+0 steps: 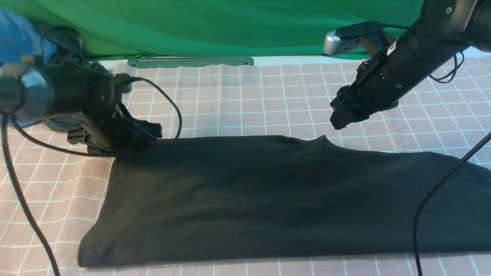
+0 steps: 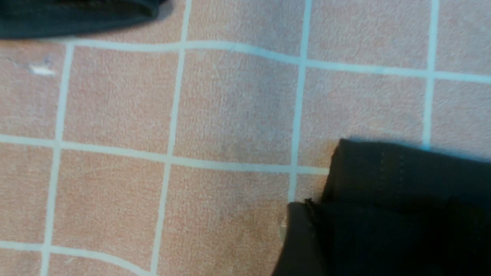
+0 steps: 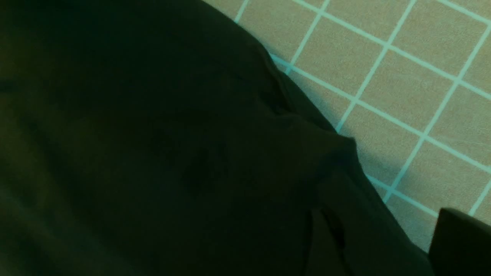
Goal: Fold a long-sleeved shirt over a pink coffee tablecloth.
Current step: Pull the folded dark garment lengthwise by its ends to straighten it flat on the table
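Across the lower frame, your folded black shirt (image 1: 245,207) stretches left to right; left fingers (image 1: 119,142) meet its upper-left corner, grip unclear. Your parted right fingers (image 1: 341,117), nearer its mid-edge peak, hover just beyond.

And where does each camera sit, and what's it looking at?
Front: between the arms, looking forward over the black shirt and pink cloth; left arm and right arm show.
Left wrist: on that arm, facing the shirt's corner; a dark fingertip shows.
Right wrist: on that arm, facing the shirt's edge; fingertips show.
Front and right wrist share the shirt's little peak.
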Motion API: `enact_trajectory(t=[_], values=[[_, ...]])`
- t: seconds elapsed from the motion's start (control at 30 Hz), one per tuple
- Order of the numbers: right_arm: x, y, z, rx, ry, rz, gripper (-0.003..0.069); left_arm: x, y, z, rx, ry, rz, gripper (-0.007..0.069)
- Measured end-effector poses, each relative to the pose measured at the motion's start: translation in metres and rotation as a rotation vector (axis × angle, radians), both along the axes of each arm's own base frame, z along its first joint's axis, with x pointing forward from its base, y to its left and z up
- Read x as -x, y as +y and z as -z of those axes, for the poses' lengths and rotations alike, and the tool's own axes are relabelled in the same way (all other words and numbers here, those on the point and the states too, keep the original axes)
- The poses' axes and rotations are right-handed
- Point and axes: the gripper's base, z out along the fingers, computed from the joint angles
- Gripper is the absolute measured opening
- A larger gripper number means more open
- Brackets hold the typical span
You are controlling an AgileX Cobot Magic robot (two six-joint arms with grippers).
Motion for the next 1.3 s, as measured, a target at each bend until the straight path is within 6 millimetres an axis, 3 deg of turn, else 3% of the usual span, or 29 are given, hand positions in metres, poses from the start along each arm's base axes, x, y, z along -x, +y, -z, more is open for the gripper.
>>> enact_trajectory(t=[0.1, 0.13, 0.2, 0.27, 0.3, 0.57, 0.87, 0.9, 0.97, 1.1, 1.3], values=[[0.000, 0.000, 0.000, 0.000, 0.000, -0.001, 0.0412, -0.001, 0.000, 0.000, -0.004, 0.000, 0.003, 0.0345], [0.000, 0.000, 0.000, 0.000, 0.000, -0.001, 0.0412, 0.000, 0.000, 0.000, -0.009, 0.003, 0.005, 0.0257], [0.000, 0.000, 0.000, 0.000, 0.000, -0.001, 0.0412, 0.000, 0.001, 0.000, -0.014, 0.006, 0.010, 0.0185], [0.000, 0.000, 0.000, 0.000, 0.000, -0.001, 0.0412, 0.002, 0.001, -0.004, -0.027, 0.014, 0.028, 0.0064], [0.000, 0.000, 0.000, 0.001, 0.000, -0.001, 0.0412, 0.003, 0.001, -0.006, -0.032, 0.015, 0.036, 0.0051], [0.000, 0.000, 0.000, 0.000, -0.005, 0.001, 0.0412, 0.010, 0.003, -0.040, -0.035, -0.059, 0.041, 0.0036], [-0.005, 0.000, -0.002, -0.011, -0.055, 0.019, 0.0414, 0.008, 0.005, -0.050, -0.071, -0.123, 0.044, 0.0036], [-0.020, 0.003, 0.026, -0.016, -0.045, 0.070, 0.0511, 0.005, 0.005, -0.051, -0.065, -0.157, 0.045, 0.0036], [-0.025, 0.005, 0.041, -0.010, -0.024, 0.078, 0.0549, 0.005, 0.005, -0.051, -0.063, -0.157, 0.044, 0.0036], [-0.028, 0.015, 0.064, 0.003, 0.019, 0.059, 0.0566, 0.005, 0.004, -0.051, -0.055, -0.157, 0.037, 0.0036], [-0.024, 0.032, 0.078, 0.019, 0.034, 0.004, 0.0561, 0.005, 0.004, -0.051, -0.053, -0.156, 0.036, 0.0036]])
